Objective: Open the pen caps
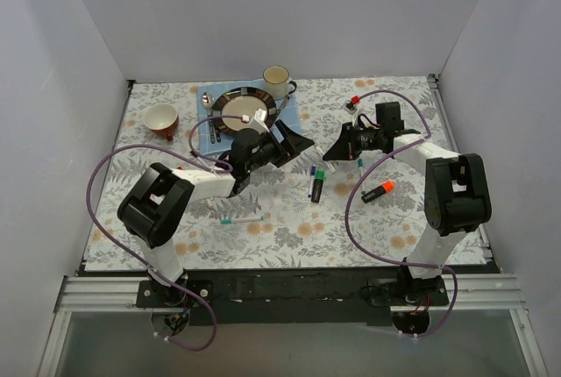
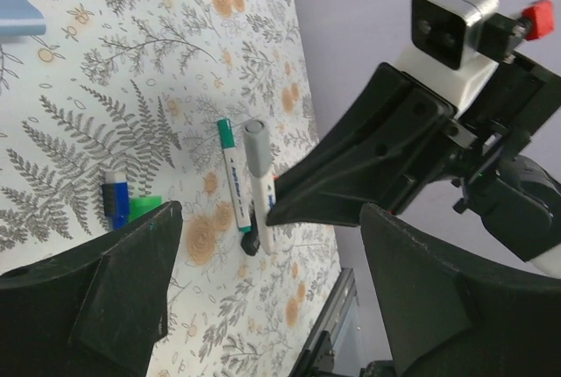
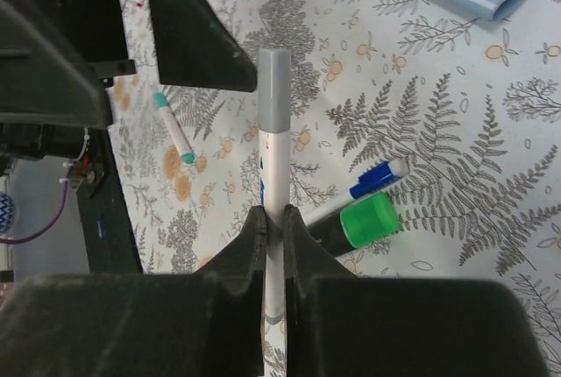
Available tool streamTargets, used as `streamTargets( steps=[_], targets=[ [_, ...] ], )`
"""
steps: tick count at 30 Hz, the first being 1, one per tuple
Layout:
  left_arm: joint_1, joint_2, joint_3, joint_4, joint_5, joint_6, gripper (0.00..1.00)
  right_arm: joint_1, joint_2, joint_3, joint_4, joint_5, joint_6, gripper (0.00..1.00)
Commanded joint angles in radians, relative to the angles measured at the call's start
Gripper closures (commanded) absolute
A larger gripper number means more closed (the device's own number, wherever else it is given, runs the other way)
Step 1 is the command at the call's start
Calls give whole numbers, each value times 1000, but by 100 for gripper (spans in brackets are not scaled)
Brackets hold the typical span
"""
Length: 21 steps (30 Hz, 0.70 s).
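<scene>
My right gripper (image 3: 273, 219) is shut on a slim white pen (image 3: 273, 162) with a grey cap (image 3: 273, 88) and holds it above the table. My left gripper (image 2: 267, 245) is open wide and faces that pen's cap end (image 2: 255, 145) from a short way off. In the top view the left gripper (image 1: 296, 142) and the right gripper (image 1: 331, 153) meet at mid-table. On the table below lie a blue-capped pen (image 3: 377, 180), a black marker with a green cap (image 3: 368, 219), a teal-capped pen (image 1: 241, 218) and an orange-capped marker (image 1: 379, 190).
A dark plate (image 1: 230, 101) with a spoon lies on a blue cloth (image 1: 206, 136) at the back. A cream mug (image 1: 278, 81) and a red cup (image 1: 162, 120) stand near it. Another green-capped pen (image 2: 230, 175) lies under the right arm.
</scene>
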Motion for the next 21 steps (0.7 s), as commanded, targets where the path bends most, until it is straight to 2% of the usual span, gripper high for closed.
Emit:
streamTargets(
  steps=[1, 6, 17, 21],
  targets=[
    [-14, 26, 70, -62, -90, 58, 19, 3, -46, -10, 67, -123, -1, 99],
    [-33, 52, 136, -136, -164, 101, 21, 17, -48, -14, 70, -135, -1, 99],
    [-40, 84, 182, -129, -132, 118, 44, 28, -38, -14, 70, -134, -3, 99],
    [-49, 81, 181, -128, -128, 120, 46, 28, -35, -11, 69, -129, -6, 99]
  ],
)
